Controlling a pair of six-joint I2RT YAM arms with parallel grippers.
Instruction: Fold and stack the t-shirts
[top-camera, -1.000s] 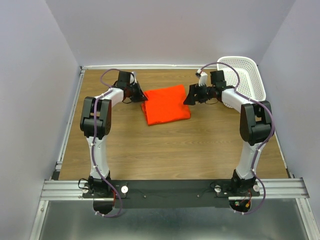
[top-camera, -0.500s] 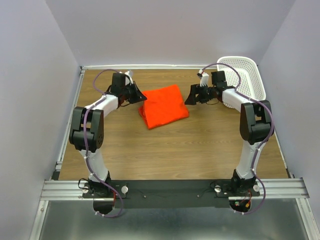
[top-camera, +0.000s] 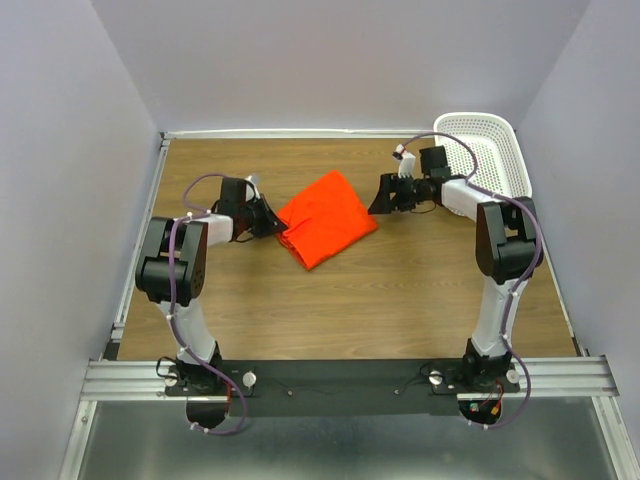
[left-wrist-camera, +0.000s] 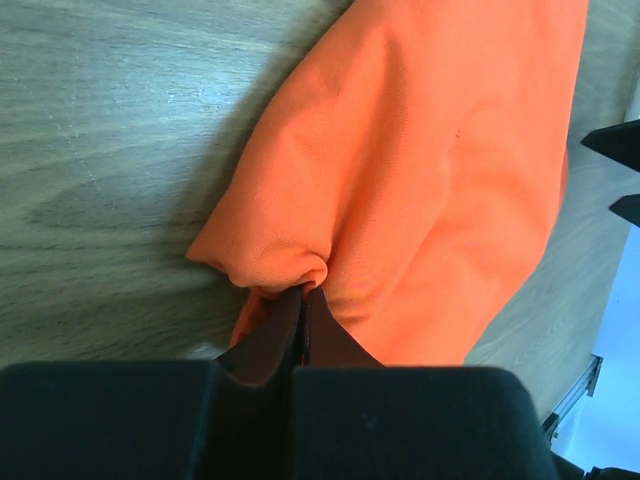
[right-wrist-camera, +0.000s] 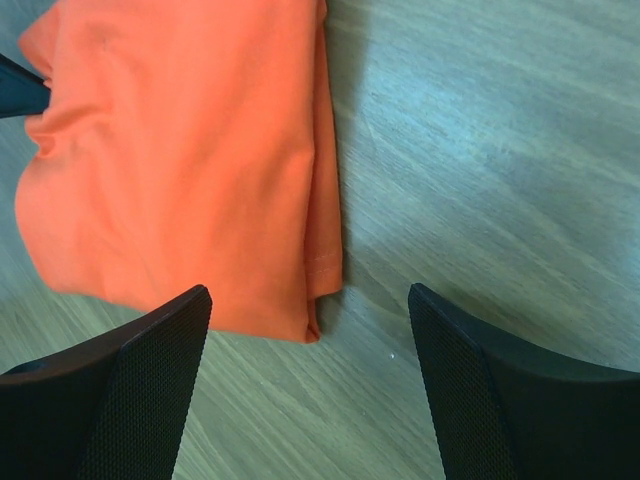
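Found bare table (top-camera: 380, 300) open in the near middle, between the two arms. Met the shirt (top-camera: 325, 218) mid-table, pinched at its left corner by the left gripper (top-camera: 274, 224). Had the right gripper (top-camera: 380, 198) just beside its right edge (jaws wide apart), basket (top-camera: 500, 150) close behind, filling the far right corner.

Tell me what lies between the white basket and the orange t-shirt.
The right fingers, open, and their wrist hang there over the wooden table, nearer the t-shirt than the basket. The top external view shows this.

Walls (top-camera: 330, 60): plain pale lilac, top and both sides.
Table (top-camera: 400, 290): wood-grain top, centre of frame.
Lower edge: metal rail (top-camera: 340, 372), perhaps aluminium.
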